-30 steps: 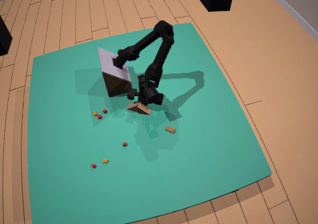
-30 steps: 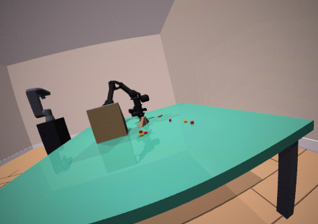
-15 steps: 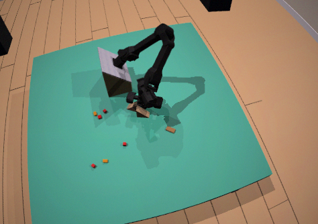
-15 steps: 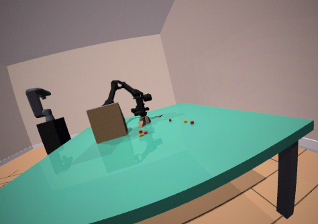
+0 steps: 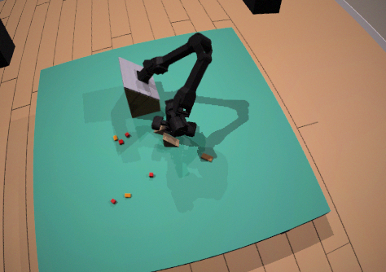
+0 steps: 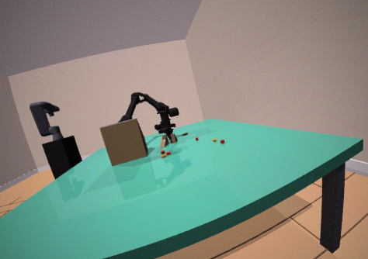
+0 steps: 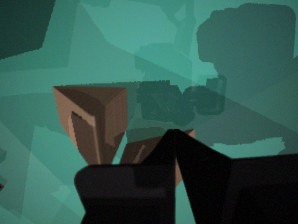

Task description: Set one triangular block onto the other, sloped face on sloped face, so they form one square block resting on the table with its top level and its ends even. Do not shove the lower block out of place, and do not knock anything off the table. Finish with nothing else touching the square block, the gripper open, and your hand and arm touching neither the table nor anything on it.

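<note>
One triangular wooden block [image 5: 171,140] [image 6: 173,139] is beside the fingers. Another triangular wooden block [image 5: 159,130] [image 6: 164,141] is partly hidden by the hand in the top view. The two stand apart at their upper parts, not as one square block. In the wrist view one wooden block [image 7: 114,111] shows a triangular end, and a second wooden block [image 7: 134,150] lies partly behind the fingers. Whether either is tilted is hard to tell. My gripper [image 7: 172,134] [image 6: 169,138] is shut with nothing between its fingertips, low at the blocks; contact with them is unclear.
A big box [image 5: 142,102] [image 6: 124,143] stands by the arm's base. A flat brown block [image 5: 207,157] [image 6: 185,133] lies apart from the pair. Small red cubes [image 5: 151,175] [image 6: 196,139] and orange pieces [image 5: 128,195] [image 6: 214,139] are scattered on the green table [image 5: 244,226] [image 6: 272,177].
</note>
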`<state>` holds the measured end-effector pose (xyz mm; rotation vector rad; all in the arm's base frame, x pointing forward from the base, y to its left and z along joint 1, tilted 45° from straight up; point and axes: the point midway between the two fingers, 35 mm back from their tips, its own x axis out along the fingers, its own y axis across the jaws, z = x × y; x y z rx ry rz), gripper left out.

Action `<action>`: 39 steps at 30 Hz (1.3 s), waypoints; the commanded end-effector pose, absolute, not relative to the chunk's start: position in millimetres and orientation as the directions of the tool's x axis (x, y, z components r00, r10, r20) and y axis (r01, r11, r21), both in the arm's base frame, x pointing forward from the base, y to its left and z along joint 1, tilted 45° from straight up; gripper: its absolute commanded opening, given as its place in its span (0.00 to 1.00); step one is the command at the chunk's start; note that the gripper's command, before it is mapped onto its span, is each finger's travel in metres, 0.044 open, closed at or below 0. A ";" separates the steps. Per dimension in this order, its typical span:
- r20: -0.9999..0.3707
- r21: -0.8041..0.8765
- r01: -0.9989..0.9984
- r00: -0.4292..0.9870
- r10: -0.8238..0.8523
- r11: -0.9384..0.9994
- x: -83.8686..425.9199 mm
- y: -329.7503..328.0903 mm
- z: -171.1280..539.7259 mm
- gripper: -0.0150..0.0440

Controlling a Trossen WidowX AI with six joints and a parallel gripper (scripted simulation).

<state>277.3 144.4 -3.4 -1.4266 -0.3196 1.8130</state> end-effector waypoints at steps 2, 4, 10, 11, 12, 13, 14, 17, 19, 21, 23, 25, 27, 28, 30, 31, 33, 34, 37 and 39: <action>-0.704 -0.628 -0.417 -0.055 0.709 -0.657 286.1 142.4 -6.4 0.25; -0.704 -0.628 -0.417 -0.055 0.708 -0.657 289.1 141.5 -7.5 0.25; -0.704 -0.629 -0.417 -0.055 0.708 -0.657 298.4 138.9 -10.7 0.25; -0.704 -0.629 -0.417 -0.055 0.708 -0.657 299.9 138.4 -11.3 0.25; -0.704 -0.629 -0.417 -0.055 0.708 -0.657 301.5 138.0 -11.8 0.25; -0.704 -0.629 -0.417 -0.055 0.708 -0.657 303.0 137.5 -12.4 0.25; -0.704 -0.629 -0.417 -0.055 0.708 -0.657 304.5 137.1 -12.9 0.25; -0.704 -0.629 -0.417 -0.054 0.708 -0.657 309.1 135.8 -14.5 0.25; -0.704 -0.629 -0.416 -0.054 0.708 -0.657 312.2 134.9 -15.6 0.25; -0.704 -0.629 -0.416 -0.054 0.708 -0.657 315.3 134.0 -16.7 0.25; -0.704 -0.629 -0.416 -0.054 0.708 -0.657 318.5 133.1 -17.8 0.25; -0.704 -0.629 -0.416 -0.054 0.708 -0.657 321.5 132.2 -18.9 0.25; -0.704 -0.629 -0.416 -0.054 0.708 -0.657 324.7 131.3 -20.0 0.25; -0.704 -0.629 -0.416 -0.054 0.708 -0.657 325.0 129.5 -18.3 0.25; -0.707 -0.626 -0.417 -0.052 0.705 -0.659 326.5 116.8 -6.0 0.25; -0.708 -0.625 -0.418 -0.052 0.704 -0.659 327.0 105.6 5.3 0.25; -0.708 -0.624 -0.420 -0.052 0.704 -0.659 325.3 83.3 29.4 0.25; -0.708 -0.624 -0.421 -0.052 0.704 -0.658 324.2 77.4 36.2 0.25; -0.708 -0.624 -0.421 -0.052 0.705 -0.658 323.8 75.4 38.5 0.25; -0.706 -0.626 -0.425 -0.047 0.706 -0.654 325.2 80.5 32.2 0.34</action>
